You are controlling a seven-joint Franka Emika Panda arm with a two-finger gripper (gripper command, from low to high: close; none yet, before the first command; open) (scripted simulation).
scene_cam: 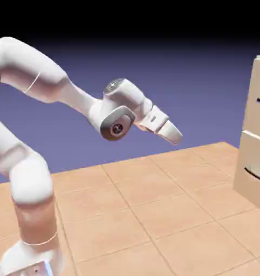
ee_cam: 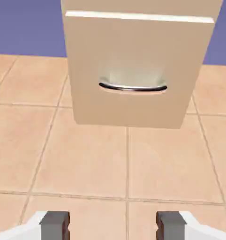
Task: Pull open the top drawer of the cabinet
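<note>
The gripper (scene_cam: pixel 175 136) is spread wide and holds nothing, hanging well short of the cabinet (scene_cam: pixel 254 135). The top drawer (scene_cam: pixel 259 101) sits closed in the cabinet's upper part.

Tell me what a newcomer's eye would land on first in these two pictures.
The big white robot arm sweeps from the exterior view's left, its open fingers hanging in mid-air well short of the tall pale-beige cabinet at the right edge. In the hand view, a beige drawer front with a thin dark curved handle sits dead ahead across bare tan tiled floor.
</note>
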